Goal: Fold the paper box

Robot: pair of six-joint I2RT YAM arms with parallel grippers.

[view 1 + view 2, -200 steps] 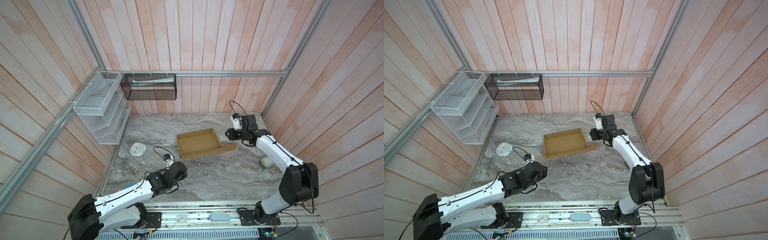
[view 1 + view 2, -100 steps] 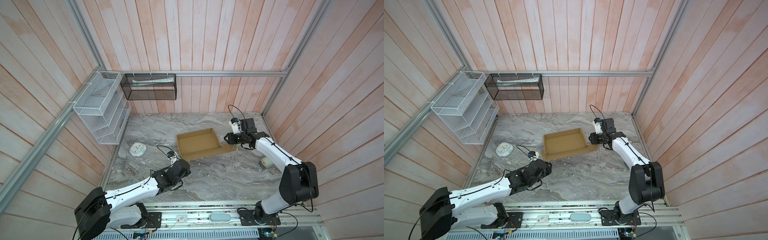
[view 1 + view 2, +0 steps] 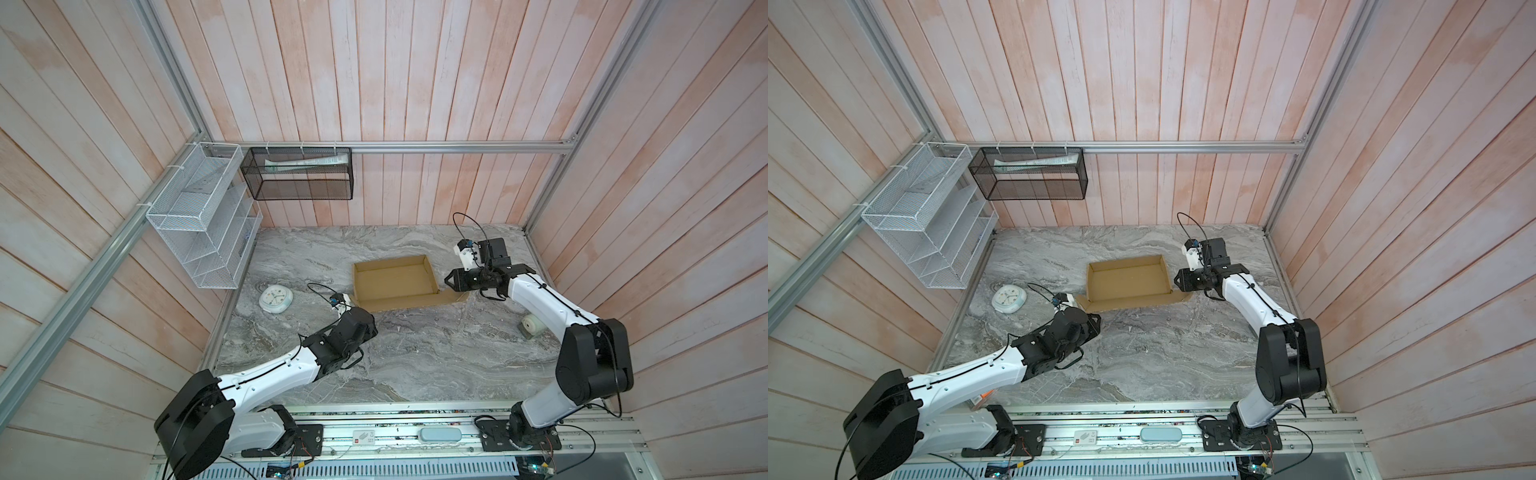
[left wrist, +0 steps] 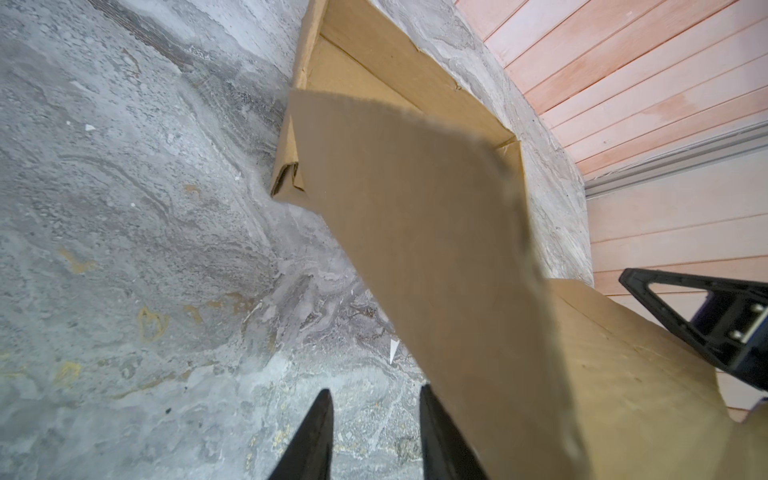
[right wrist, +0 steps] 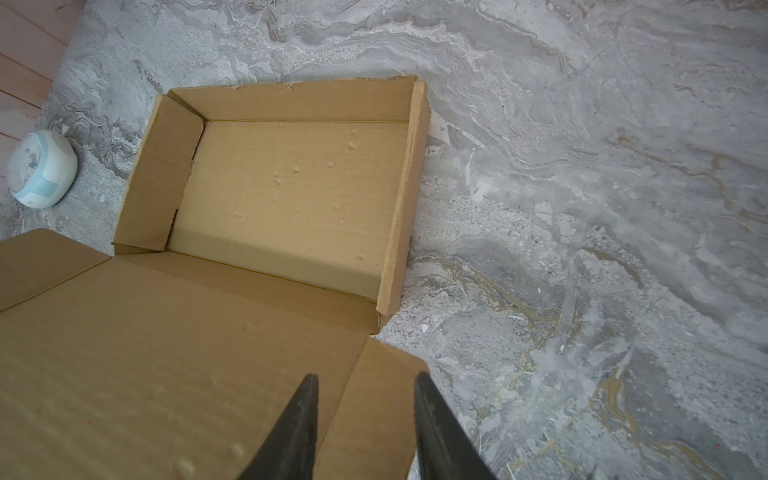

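In both top views the paper box point(image 3: 392, 278) point(image 3: 1127, 278) sits toward the far middle of the grey marbled bench point(image 3: 415, 365). Its tray is open upward, and its lid panel point(image 3: 409, 302) is spread out on the near side. The left pincer point(image 3: 1094, 322) is at the box's near-left corner, just beside the lid panel's left end. The right pincer point(image 3: 449, 280) is just beside the tray's right wall and points left at it. A round white clock point(image 3: 275, 300) lies well left of the box, and a pale roll point(image 3: 532, 326) lies near the right wall.

The left wrist view shows what the top views hide. The left pincer point(image 4: 374, 390) is spread, with only bare bench in its gap. The lid panel point(image 4: 436, 249) rises at a tilt, its edge running against the outer side of one finger. One of the right pincer's fingers point(image 4: 706, 328) shows beyond the cardboard.

In the right wrist view the right pincer point(image 5: 365, 376) is also spread. Its gap frames the lid's corner tab point(image 5: 374, 415), but contact with the tab cannot be told. This view alone looks into the tray point(image 5: 291, 191): the floor is dimpled, three walls stand up, and the clock point(image 5: 41, 168) sits past the tray's left side.
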